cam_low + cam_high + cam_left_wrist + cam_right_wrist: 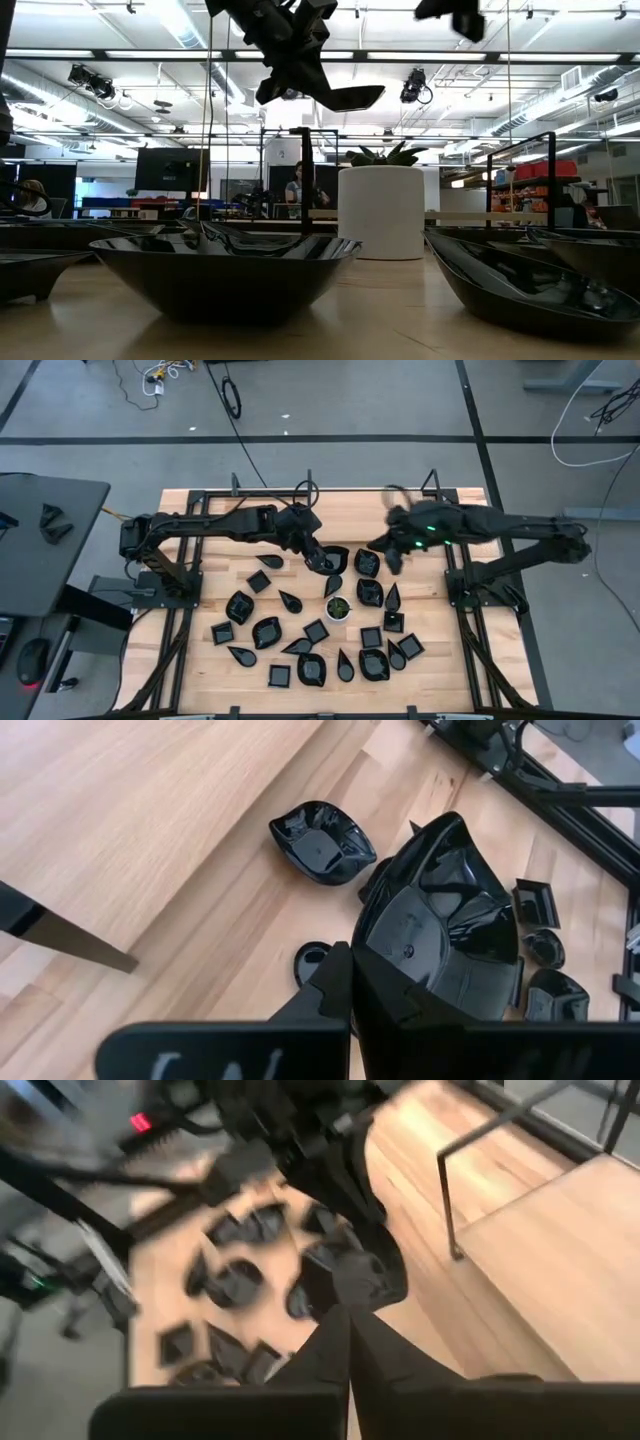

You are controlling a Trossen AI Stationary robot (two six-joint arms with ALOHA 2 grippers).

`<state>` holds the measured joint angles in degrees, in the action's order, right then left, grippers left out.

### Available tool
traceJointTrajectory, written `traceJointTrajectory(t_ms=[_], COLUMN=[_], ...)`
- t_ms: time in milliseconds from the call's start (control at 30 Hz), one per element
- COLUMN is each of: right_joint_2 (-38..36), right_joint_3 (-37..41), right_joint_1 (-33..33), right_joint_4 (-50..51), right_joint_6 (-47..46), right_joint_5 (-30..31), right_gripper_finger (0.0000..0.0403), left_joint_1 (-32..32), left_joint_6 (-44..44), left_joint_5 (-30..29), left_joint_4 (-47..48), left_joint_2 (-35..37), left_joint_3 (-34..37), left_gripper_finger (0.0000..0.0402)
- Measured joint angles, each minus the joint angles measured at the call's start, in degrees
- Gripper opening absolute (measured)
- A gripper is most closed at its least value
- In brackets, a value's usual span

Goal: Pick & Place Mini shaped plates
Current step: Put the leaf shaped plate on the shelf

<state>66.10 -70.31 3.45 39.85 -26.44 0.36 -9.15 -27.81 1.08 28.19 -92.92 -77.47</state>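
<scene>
Leaf-shaped plate (440, 920): pinched by rim in left gripper (318, 557), lifted at frame centre, long axis running away from fingers. Right gripper (392, 558): pressed together, empty, just right.

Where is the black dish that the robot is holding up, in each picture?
High view: held dish at table centre, in the left gripper.
Low view: dish up high, above the white cup.
Left wrist view: dish fills the middle.
Right wrist view: too blurred to tell.
Shared landmark: the white cup.
</scene>
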Motion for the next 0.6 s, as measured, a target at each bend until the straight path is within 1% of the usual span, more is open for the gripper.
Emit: traceJointTrajectory(t_ms=[133, 167, 333, 467, 600], right_joint_2=[7.55, 8.99, 14.50, 17.19, 18.55], right_joint_3=[-3.95, -4.17, -4.28, -4.28, -4.28], right_joint_1=[5.39, 6.49, 10.55, 12.08, 12.13], right_joint_4=[2.13, 2.03, 1.43, 0.20, -3.17], right_joint_6=[3.87, 4.98, 9.18, 13.52, 17.44], right_joint_5=[-9.44, -10.72, -14.79, -19.43, -19.95], right_gripper_finger=[0.0024, 0.0027, 0.0033, 0.0036, 0.0056], left_joint_1=[0.02, 0.02, 0.00, 0.01, 0.02], left_joint_6=[0.87, 1.23, 1.53, 1.55, 1.57], left_joint_5=[0.00, 0.00, 0.00, 0.00, 0.02], left_joint_4=[-0.01, -0.03, -0.16, -0.50, -0.65], left_joint_2=[0.00, 0.00, 0.00, 0.00, 0.00], left_joint_3=[0.00, 0.00, 0.00, 0.00, 0.00], left_gripper_finger=[0.0003, 0.0004, 0.0004, 0.0004, 0.0004])
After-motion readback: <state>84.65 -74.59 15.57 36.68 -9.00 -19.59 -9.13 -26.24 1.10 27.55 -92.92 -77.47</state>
